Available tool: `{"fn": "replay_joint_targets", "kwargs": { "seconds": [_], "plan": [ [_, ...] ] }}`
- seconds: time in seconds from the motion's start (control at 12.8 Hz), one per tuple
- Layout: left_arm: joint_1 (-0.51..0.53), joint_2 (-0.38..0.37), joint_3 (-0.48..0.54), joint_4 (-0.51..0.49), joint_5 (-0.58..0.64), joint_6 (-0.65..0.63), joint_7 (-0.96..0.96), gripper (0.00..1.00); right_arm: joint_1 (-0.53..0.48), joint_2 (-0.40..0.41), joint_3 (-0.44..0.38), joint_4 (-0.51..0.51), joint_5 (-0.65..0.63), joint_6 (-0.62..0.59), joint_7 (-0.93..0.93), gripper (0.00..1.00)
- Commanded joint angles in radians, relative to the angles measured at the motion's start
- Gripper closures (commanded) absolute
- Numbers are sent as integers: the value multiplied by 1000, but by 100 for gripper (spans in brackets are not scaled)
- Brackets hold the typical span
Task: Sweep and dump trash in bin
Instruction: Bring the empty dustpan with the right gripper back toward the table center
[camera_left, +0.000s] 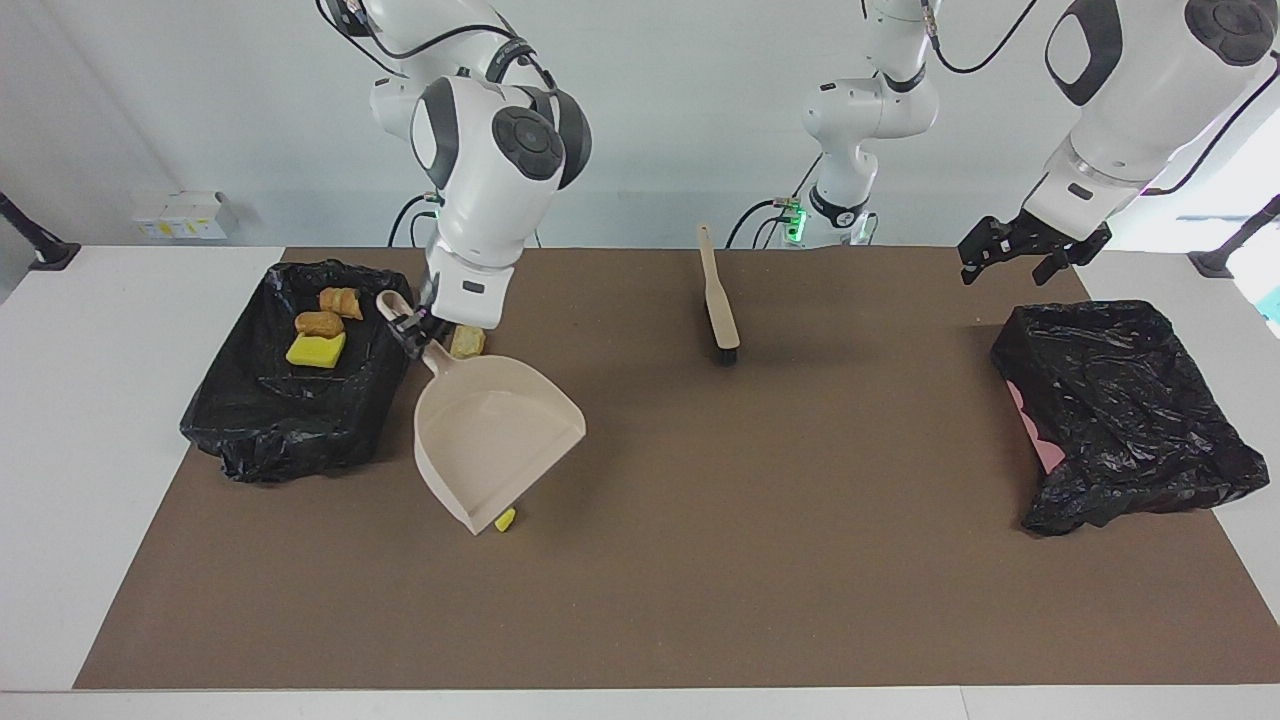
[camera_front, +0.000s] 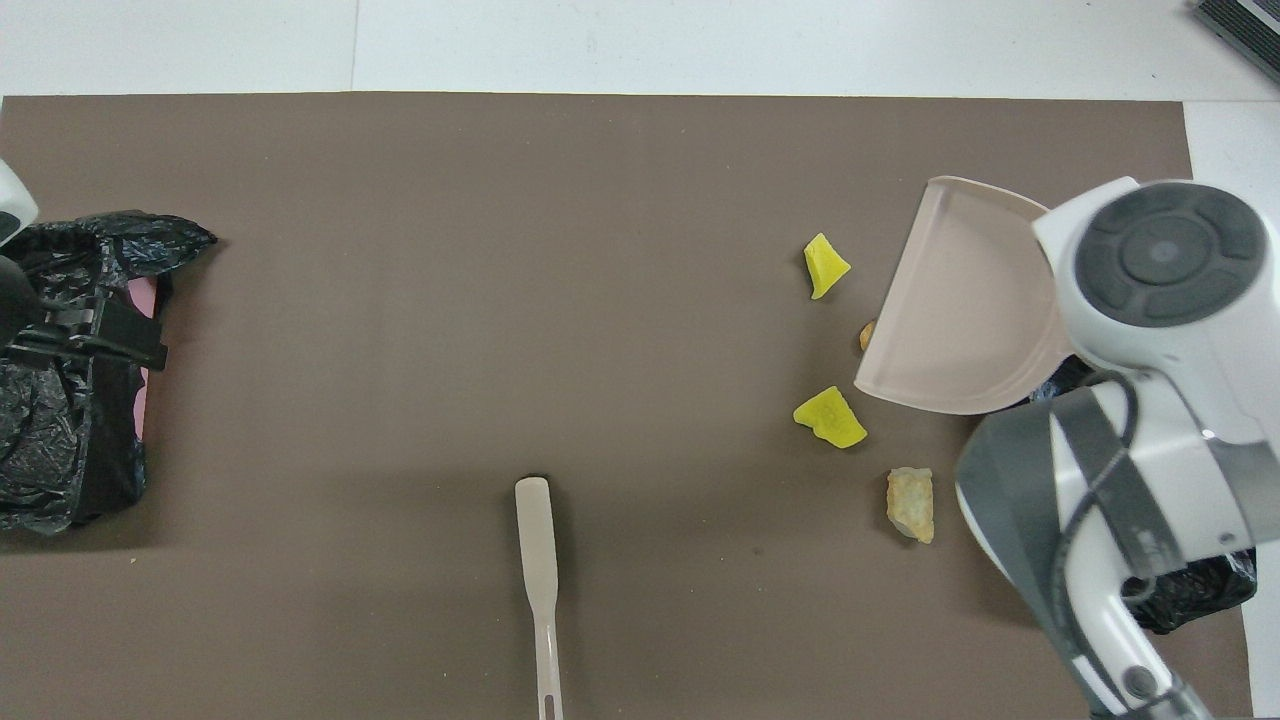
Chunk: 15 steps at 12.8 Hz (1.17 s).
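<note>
Count on the table: seven bits of trash, two bins, one dustpan, one brush, two grippers.

Three bits lie in the black-lined bin (camera_left: 300, 400) at the right arm's end: one yellow chunk (camera_left: 316, 350) and two tan lumps (camera_left: 320, 323) (camera_left: 341, 301). Four sit on the mat: two yellow chunks (camera_front: 825, 265) (camera_front: 830, 417), a pale lump (camera_front: 911, 504), and an orange lump (camera_front: 866, 334) mostly hidden by the one beige dustpan (camera_left: 495, 430). One brush (camera_left: 719, 300), a second black-lined bin (camera_left: 1120, 410), the left gripper (camera_left: 1030, 252), the right gripper (camera_left: 414, 328).
</note>
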Motion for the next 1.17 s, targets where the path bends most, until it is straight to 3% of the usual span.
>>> {"fn": "replay_joint_targets", "kwargs": {
  "seconds": [0.0,0.23,0.47,0.86,1.09],
  "plan": [
    [-8,-28,-2,-30,14,29,5,0,69,133,-2,197,78,-49,237,100],
    [-11,-28,-4,-25,0,36,0,0,137,265,0,331,236,-31,550,100],
    [-14,-30,-7,-28,-3,41,5,0,223,328,-2,348,302,50,744,100],
    [-15,-33,-11,-39,-3,63,15,0,343,402,-7,351,379,176,898,100],
    [-25,-32,-11,-45,-3,67,15,0,351,420,-11,349,413,216,903,100]
  ]
}}
